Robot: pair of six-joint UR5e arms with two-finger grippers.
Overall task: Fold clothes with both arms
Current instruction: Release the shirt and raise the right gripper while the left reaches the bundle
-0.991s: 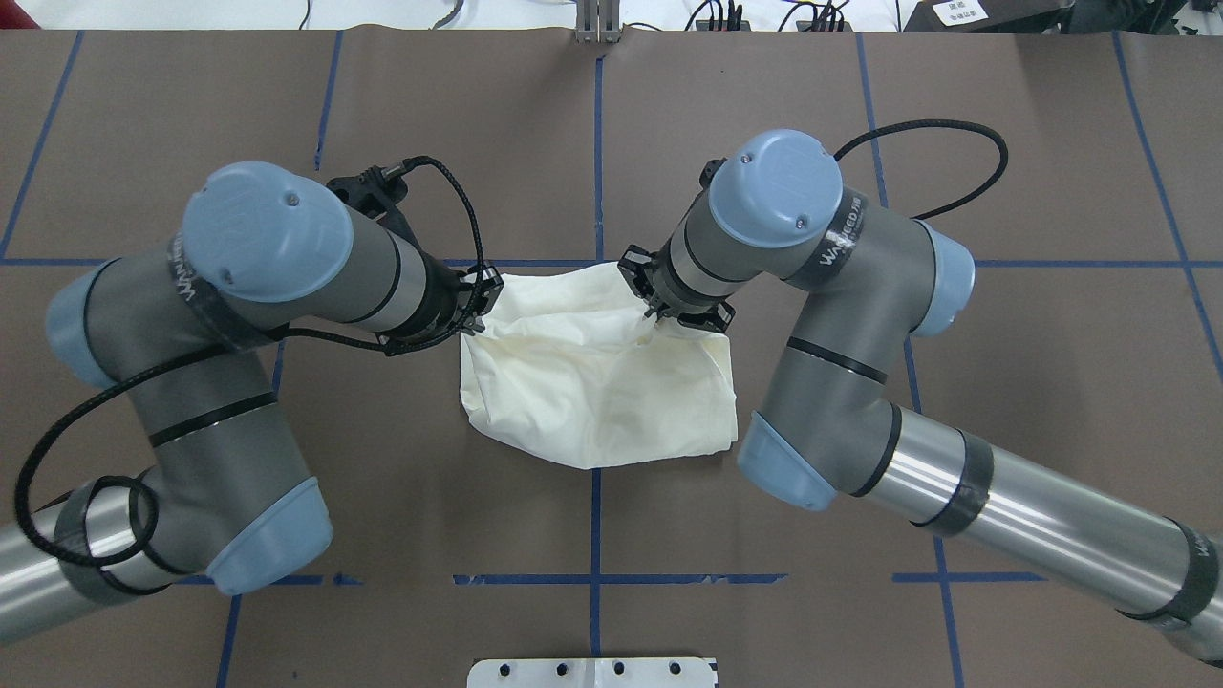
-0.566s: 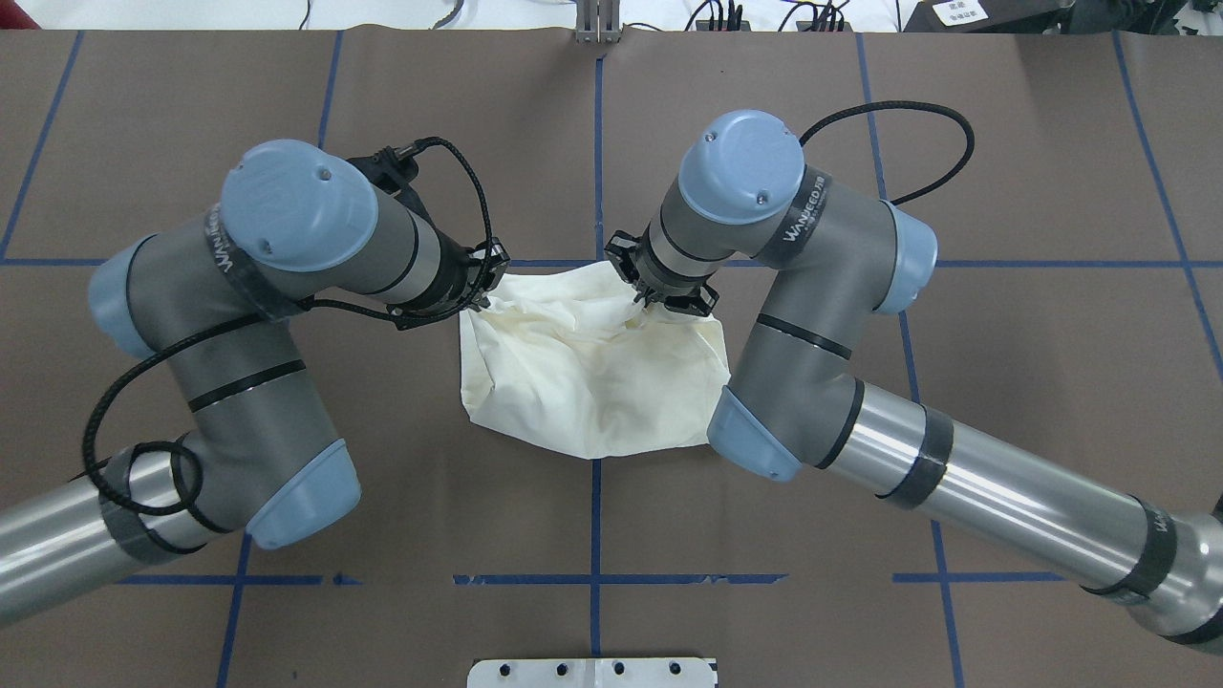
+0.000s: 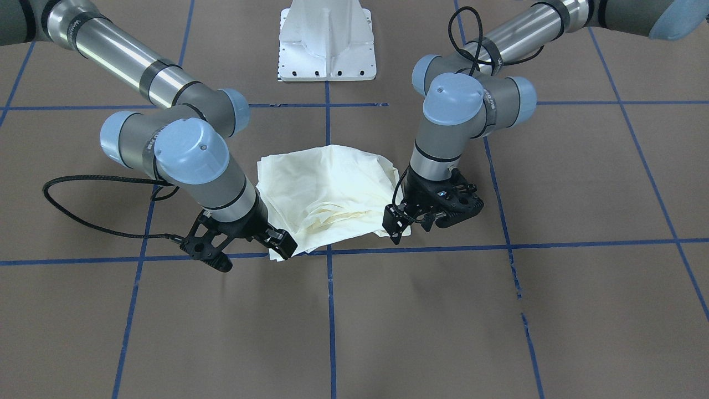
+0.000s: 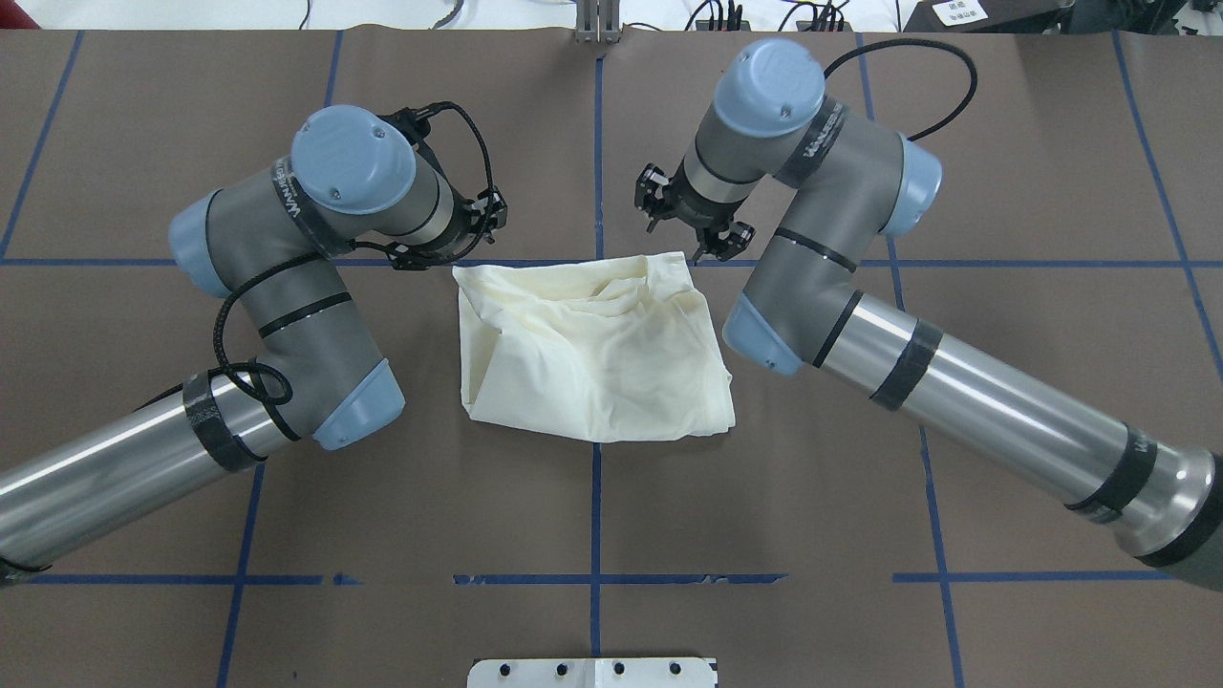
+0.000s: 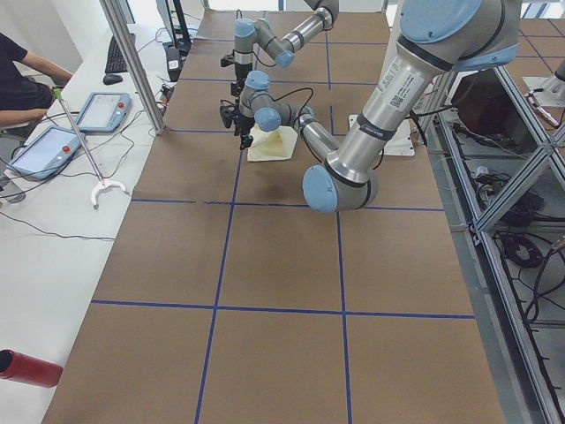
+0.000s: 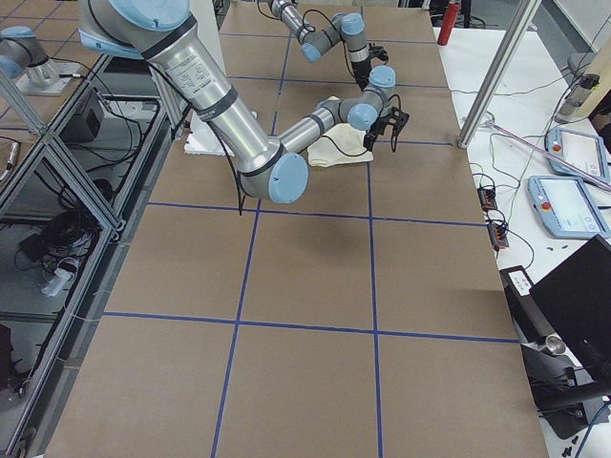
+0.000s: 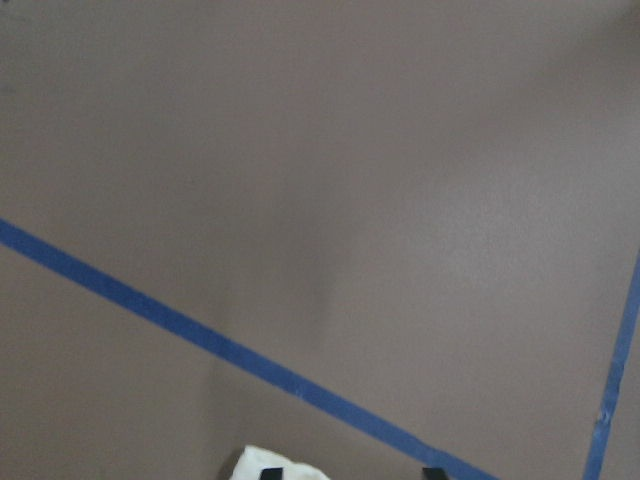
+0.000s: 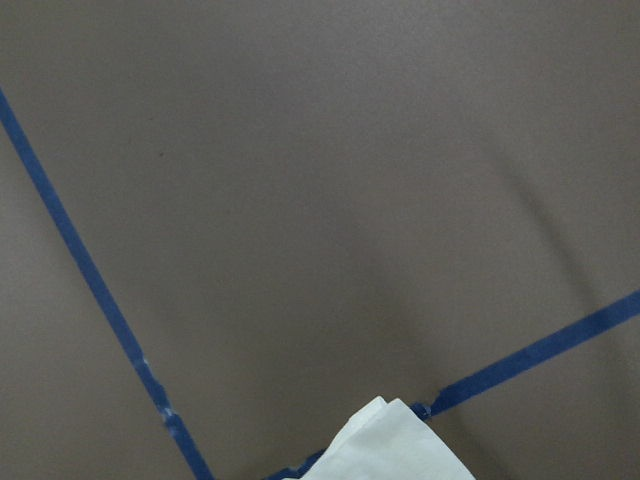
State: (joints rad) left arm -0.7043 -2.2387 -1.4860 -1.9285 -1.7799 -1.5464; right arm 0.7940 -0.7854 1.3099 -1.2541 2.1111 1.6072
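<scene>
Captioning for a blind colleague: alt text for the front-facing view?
A folded cream shirt lies on a brown table gridded with blue tape. The open right gripper, at left, and open left gripper hover at its nearest corners.

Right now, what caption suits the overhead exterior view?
Black left gripper and right gripper hang open at the far edge of the folded cream shirt.

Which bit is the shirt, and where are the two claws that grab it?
T-shirt [image 4: 592,354], overhead view, middle of the cream cloth.
Left gripper [image 3: 426,226], front-facing view, midway between its open fingertips.
Right gripper [image 3: 250,257], front-facing view, midway between its open fingertips.
</scene>
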